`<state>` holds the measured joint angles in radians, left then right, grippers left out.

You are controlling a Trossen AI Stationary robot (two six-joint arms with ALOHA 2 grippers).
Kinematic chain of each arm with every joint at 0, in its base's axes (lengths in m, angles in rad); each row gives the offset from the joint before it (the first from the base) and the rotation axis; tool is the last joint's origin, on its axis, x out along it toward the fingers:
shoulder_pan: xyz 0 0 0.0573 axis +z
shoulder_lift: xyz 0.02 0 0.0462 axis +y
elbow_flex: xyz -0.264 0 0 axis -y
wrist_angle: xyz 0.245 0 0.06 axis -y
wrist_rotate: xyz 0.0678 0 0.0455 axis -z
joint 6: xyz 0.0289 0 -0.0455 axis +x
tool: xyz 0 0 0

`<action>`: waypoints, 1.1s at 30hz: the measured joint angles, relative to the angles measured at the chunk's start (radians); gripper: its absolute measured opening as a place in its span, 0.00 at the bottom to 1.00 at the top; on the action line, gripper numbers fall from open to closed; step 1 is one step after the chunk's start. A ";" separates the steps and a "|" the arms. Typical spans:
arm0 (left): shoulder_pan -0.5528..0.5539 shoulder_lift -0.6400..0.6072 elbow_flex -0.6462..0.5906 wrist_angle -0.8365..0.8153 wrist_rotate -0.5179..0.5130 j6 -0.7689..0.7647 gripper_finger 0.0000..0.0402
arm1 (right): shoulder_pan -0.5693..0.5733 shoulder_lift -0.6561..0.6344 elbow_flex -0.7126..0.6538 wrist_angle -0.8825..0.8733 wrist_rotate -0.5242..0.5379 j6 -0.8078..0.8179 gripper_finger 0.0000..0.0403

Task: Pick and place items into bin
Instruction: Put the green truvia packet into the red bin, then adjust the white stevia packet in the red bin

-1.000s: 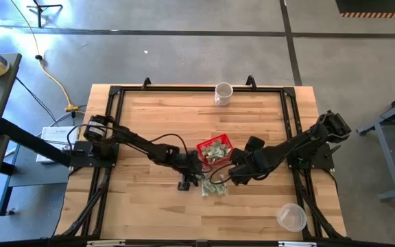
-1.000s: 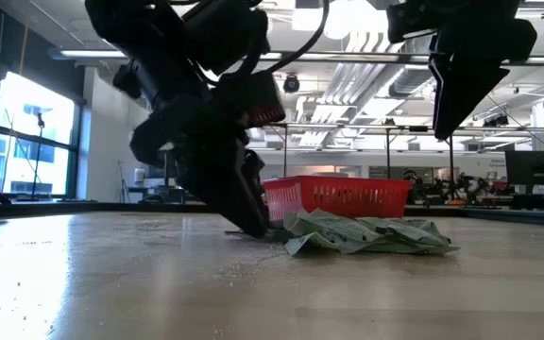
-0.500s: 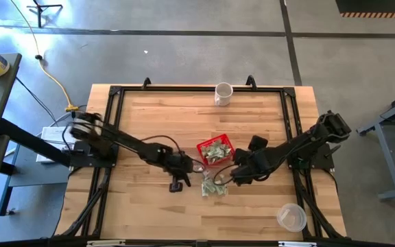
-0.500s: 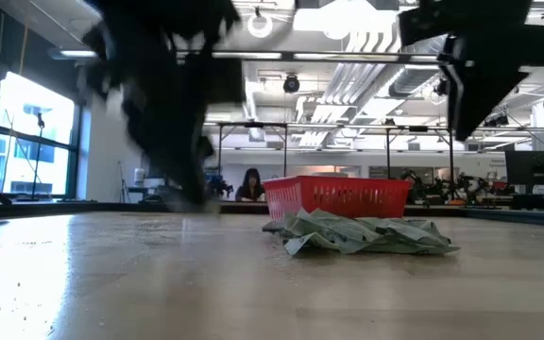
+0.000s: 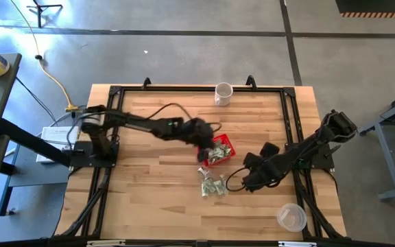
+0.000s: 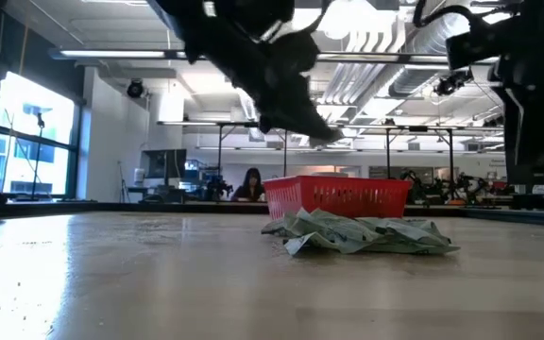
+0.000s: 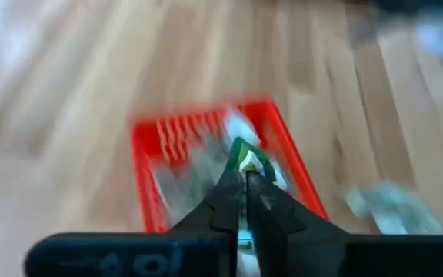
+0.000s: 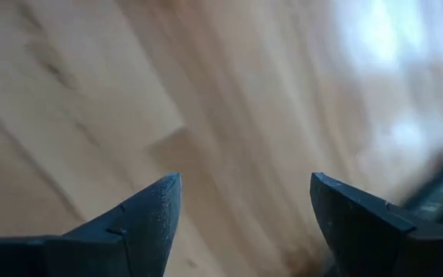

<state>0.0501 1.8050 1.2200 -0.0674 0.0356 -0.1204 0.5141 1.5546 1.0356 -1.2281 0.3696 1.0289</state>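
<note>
The bin, a small red basket (image 5: 226,145) (image 7: 148,185) (image 6: 338,196), holds several crumpled green-and-white paper items. More items lie in a loose heap (image 5: 212,185) (image 6: 366,234) on the wood just in front of it. My left gripper (image 5: 204,147) (image 7: 244,175) hangs over the basket's left side, shut on one paper item (image 7: 242,152). My right gripper (image 5: 247,181) (image 8: 244,188) hovers open over bare wood, to the right of the heap, with nothing between its fingers. My left gripper pinches a small folded green-and-white paper item (image 7: 244,158) between its two fingertips. A short bit of it sticks out past the tips. The fingers slant down toward the basket from the table's left. The item is lifted clear, above the basket.
A white mug (image 5: 223,92) stands at the table's far edge and a clear plastic cup (image 5: 291,217) near the front right corner. A black frame runs round the tabletop. Bare wood lies to the left of the basket and the heap.
My left gripper has shut at the heap's left edge, taken one paper item, risen and swung toward the far edge to above the basket. My right gripper, still open, has drawn back from the heap toward the table's right and near edges.
</note>
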 joint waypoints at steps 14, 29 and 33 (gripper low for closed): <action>-0.026 0.118 0.278 -0.435 0.010 0.003 0.43 | 0.004 -0.006 0.003 0.145 0.024 -0.075 0.69; -0.087 -0.135 0.008 -0.310 0.006 -0.144 0.27 | -0.148 -0.118 0.002 0.230 0.014 -0.234 0.43; -0.047 -0.052 -0.012 -0.058 0.058 -0.126 0.13 | -0.176 -0.164 0.001 0.166 0.010 -0.196 0.32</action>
<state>0.0029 1.7535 1.2078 -0.1250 0.0936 -0.2469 0.3385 1.3906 1.0367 -1.0622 0.3794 0.8328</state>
